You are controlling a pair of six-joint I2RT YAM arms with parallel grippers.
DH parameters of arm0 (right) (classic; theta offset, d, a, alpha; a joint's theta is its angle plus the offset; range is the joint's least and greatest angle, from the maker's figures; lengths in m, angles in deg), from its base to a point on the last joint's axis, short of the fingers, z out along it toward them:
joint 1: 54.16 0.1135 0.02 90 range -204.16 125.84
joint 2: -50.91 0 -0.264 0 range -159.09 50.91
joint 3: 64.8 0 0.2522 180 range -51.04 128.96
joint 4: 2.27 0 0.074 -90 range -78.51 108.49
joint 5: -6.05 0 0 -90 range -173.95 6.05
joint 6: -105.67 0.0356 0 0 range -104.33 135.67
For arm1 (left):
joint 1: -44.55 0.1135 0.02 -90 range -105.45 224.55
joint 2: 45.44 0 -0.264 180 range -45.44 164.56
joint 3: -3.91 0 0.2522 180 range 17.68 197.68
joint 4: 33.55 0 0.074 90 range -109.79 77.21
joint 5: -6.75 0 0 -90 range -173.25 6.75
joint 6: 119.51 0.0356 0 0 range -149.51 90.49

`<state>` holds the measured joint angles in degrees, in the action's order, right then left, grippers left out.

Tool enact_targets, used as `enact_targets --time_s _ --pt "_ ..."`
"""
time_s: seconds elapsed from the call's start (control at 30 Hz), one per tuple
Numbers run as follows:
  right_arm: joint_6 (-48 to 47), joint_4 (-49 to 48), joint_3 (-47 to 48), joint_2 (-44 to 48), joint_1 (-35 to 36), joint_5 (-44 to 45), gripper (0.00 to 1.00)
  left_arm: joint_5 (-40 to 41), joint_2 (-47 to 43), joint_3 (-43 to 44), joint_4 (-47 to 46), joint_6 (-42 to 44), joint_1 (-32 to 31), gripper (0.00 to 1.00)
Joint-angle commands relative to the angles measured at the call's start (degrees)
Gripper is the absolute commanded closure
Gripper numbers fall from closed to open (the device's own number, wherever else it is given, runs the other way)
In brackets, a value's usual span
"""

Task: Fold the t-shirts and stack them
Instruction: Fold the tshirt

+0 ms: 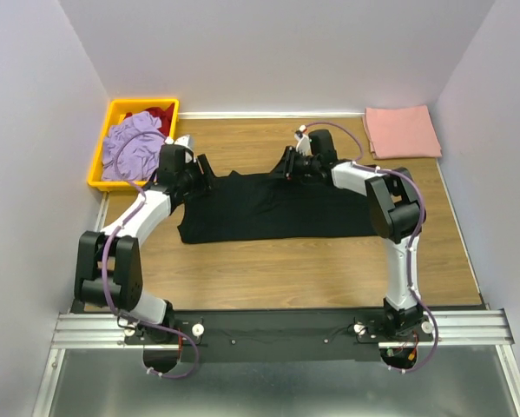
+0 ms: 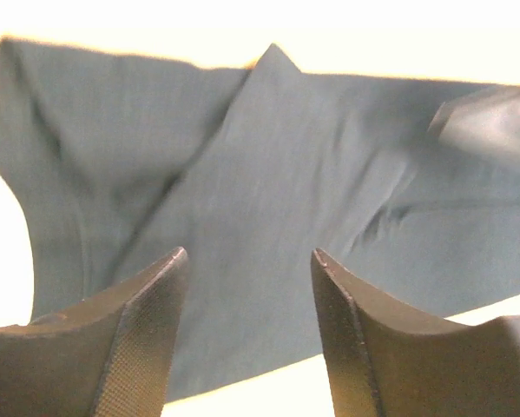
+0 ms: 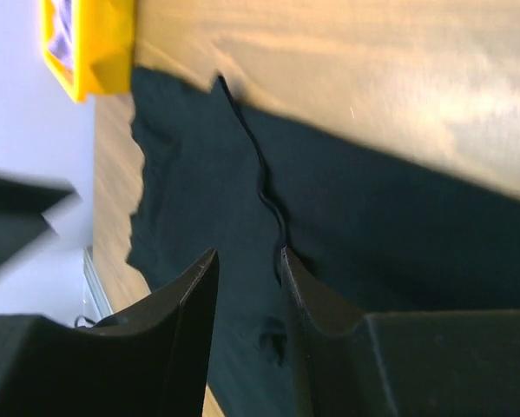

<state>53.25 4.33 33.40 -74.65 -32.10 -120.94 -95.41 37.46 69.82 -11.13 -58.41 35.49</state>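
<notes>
The black t-shirt lies spread on the wooden table, partly folded, with a raised fold line running across it. A folded salmon-pink t-shirt rests at the back right corner. My left gripper hovers at the black shirt's back left edge, jaws open and empty over the cloth. Over the shirt's back edge near its middle is my right gripper. Its jaws stand apart with nothing between them, just above the cloth beside the fold line.
A yellow bin at the back left holds a lavender garment and a red one. White walls close in the table on three sides. Bare wood shows in front of the black shirt.
</notes>
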Motion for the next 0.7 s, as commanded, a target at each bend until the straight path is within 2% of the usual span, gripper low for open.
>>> enact_targets --time_s 0.0,0.27,0.4,0.67 --pt "-2.5 0.3 -3.9 0.3 0.3 -1.6 0.59 1.2 6.9 5.8 -4.2 4.7 0.3 0.31" --pt "-4.0 0.4 -6.2 -0.2 0.3 -1.7 0.61 0.9 21.8 20.1 -4.4 6.2 -0.3 0.29" --pt "-4.4 0.4 -6.0 -0.8 0.3 -1.9 0.62 1.5 25.9 24.2 -4.4 7.4 -1.2 0.3" --pt "-4.0 0.4 -6.7 -0.7 0.3 -4.1 0.69 1.2 32.3 28.8 -3.2 7.5 -3.4 0.34"
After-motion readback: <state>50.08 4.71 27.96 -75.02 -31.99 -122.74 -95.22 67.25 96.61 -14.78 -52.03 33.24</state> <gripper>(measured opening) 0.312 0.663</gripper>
